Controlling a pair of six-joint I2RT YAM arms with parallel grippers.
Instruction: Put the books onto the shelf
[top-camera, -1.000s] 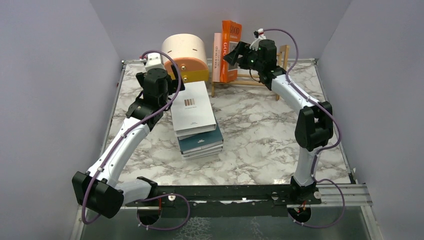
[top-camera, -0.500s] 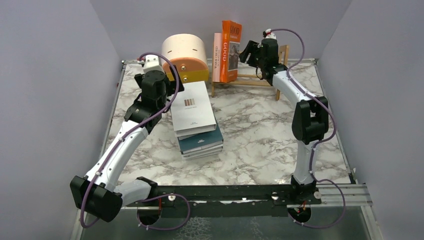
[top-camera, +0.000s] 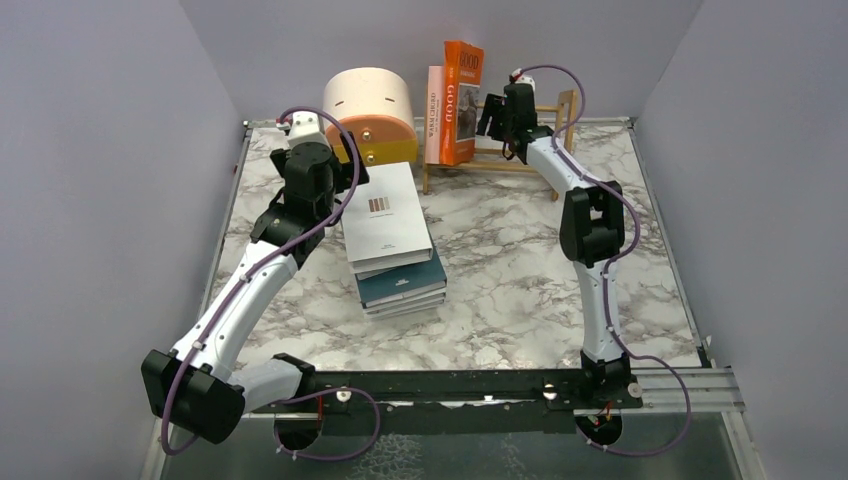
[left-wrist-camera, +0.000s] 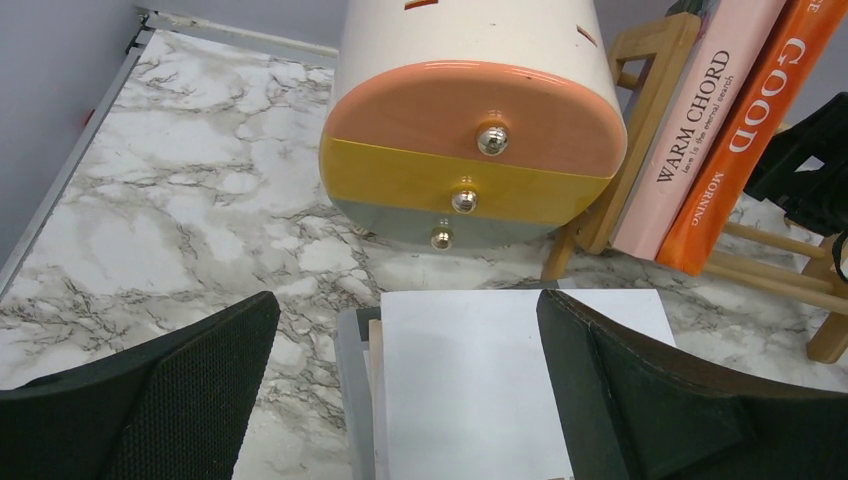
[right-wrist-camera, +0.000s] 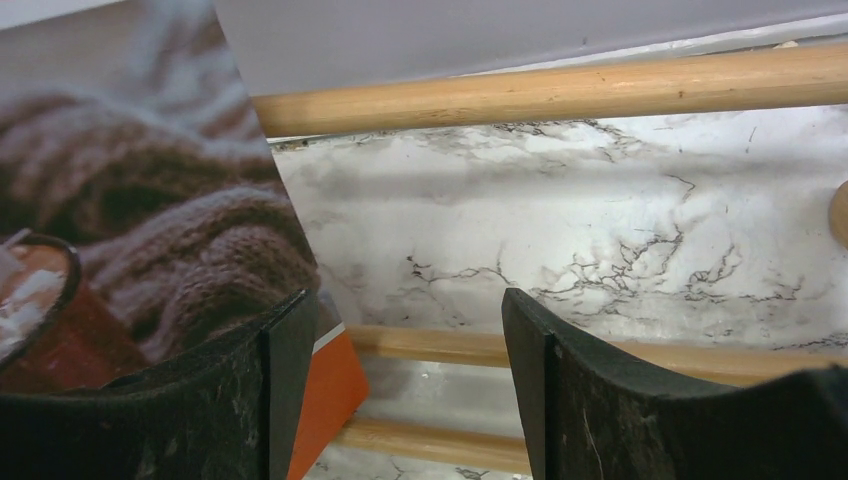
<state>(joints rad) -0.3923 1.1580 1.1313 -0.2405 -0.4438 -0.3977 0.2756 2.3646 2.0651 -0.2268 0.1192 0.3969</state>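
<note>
1. Two books stand at the left end of the shelf (top-camera: 570, 108): the pink book (top-camera: 434, 115) and the orange book (top-camera: 462, 100). The rest lie in a stack (top-camera: 405, 283) on the surface (top-camera: 500, 270), with the white book (top-camera: 385, 215) on top.
2. The right gripper (right-wrist-camera: 408, 320) sits just beside the orange book. Its jaws are partly apart and hold nothing, but that placement looks unfinished.
3. The left gripper (left-wrist-camera: 405, 320) hovers over the stack, jaws fully wide and empty. It probably needs to descend next and pinch an edge of the white book.
4. Since a second ago, the right elbow has swung inward and the wrist has backed slightly off the orange book. The books are unmoved.

On the marbled tabletop (top-camera: 500, 270) are set a stack of books (top-camera: 392, 245) and, at the far edge, a drawer box (top-camera: 372, 115) beside the shelf (top-camera: 480, 167).
</note>
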